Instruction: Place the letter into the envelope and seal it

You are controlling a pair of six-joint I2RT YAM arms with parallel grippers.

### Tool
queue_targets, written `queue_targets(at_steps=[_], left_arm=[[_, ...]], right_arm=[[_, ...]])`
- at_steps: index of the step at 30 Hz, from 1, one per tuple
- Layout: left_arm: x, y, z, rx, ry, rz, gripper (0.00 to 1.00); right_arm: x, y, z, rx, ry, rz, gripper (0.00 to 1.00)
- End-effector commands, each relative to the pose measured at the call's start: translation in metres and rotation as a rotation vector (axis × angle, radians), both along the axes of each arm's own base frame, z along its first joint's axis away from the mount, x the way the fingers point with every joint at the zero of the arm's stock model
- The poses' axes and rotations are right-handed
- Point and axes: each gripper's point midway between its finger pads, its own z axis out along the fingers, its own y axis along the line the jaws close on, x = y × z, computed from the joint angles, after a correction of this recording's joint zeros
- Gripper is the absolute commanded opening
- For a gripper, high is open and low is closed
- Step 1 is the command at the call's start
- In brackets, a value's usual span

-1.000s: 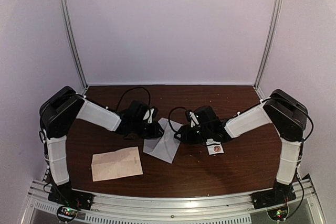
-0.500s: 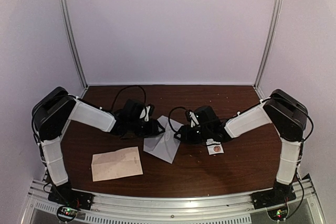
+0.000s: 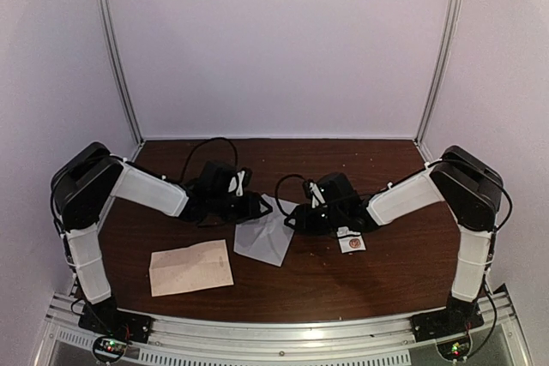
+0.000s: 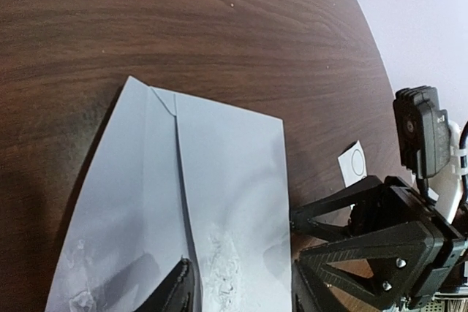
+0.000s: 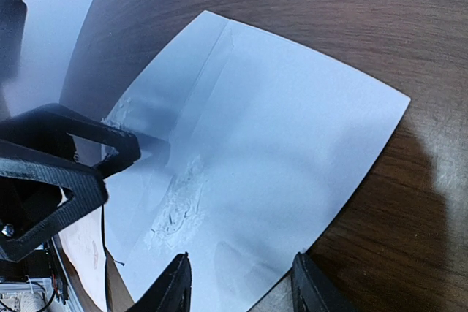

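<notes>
currently: one envelope (image 3: 264,239) center, one letter (image 3: 190,267) lower left, one sticker (image 3: 352,244) right; left gripper (image 4: 240,297) and right gripper (image 5: 238,286) both parted.

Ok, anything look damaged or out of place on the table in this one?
Yes: the envelope has a rough, whitish scuffed patch beside its flap crease, as if the paper surface were rubbed or torn. It also lies askew to the table edge.

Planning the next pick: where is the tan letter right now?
In the top view the letter lies flat on the table's near-left part, apart from and just left of the envelope.
</notes>
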Motion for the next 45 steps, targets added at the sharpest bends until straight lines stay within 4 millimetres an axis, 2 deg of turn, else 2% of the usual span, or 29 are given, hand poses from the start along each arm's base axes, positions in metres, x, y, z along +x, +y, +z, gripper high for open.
queue_targets(at_steps=[1, 10, 17, 28, 32, 39, 42, 45], left_arm=[[0.004, -0.014, -0.004, -0.049, 0.012, -0.04, 0.48], [-0.001, -0.015, -0.023, -0.022, 0.05, -0.056, 0.5], [-0.007, -0.029, -0.025, -0.054, 0.063, -0.103, 0.48], [-0.015, -0.037, -0.026, -0.06, 0.069, -0.122, 0.46], [-0.005, -0.029, -0.013, -0.014, 0.002, -0.085, 0.47], [0.008, 0.002, 0.059, 0.08, -0.22, -0.002, 0.49], [0.001, 0.025, 0.075, 0.122, -0.247, 0.04, 0.52], [-0.015, 0.046, 0.073, 0.159, -0.211, 0.067, 0.53]], right_arm=[[-0.003, -0.008, -0.016, -0.042, 0.039, -0.009, 0.48], [-0.003, -0.006, -0.017, -0.041, 0.042, -0.004, 0.48], [-0.003, -0.005, -0.019, -0.038, 0.048, -0.002, 0.48], [0.0, -0.004, -0.013, -0.03, 0.035, -0.009, 0.48], [0.003, -0.008, 0.0, -0.026, 0.003, -0.025, 0.48], [0.01, -0.022, 0.033, -0.02, -0.083, -0.048, 0.58], [0.01, -0.027, 0.048, -0.017, -0.119, -0.048, 0.61], [0.005, -0.029, 0.061, 0.005, -0.145, -0.039, 0.63]])
